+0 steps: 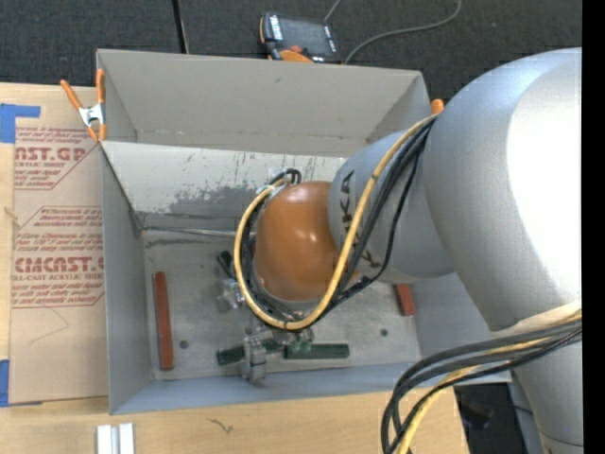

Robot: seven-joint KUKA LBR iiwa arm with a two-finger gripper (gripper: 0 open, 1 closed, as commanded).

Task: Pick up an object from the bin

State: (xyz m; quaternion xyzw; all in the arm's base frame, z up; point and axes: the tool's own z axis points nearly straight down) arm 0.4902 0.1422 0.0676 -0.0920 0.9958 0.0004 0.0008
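- The arm reaches down into the bin from the right. Its wrist is low over the floor near the front wall, which I take as placed for a pick there.
- A smooth, glossy orange cover, rounded like an egg, caps the wrist, and yellow and black cables loop around it.
- Whether the fingers are spread or pressed together I cannot tell; only a bit of bright metal pokes out below the cover.
- That metal sits at the left part of a green bar, the nearest thing and likely the target. The bar is dark, thin and straight, and lies flat along the front wall. I can't see whether the metal touches it or hangs just above it.
- A small dark green piece lies just left of the cover, half hidden.
- A long red-brown stick lies flat by the left wall, well apart from the wrist. It looks stiff and matte.
- A short orange-red block rests on the right, under the arm.
- The bin is dull grey sheet metal with sloping walls and a scuffed floor, so I'd guess flat things would slide on it when nudged.
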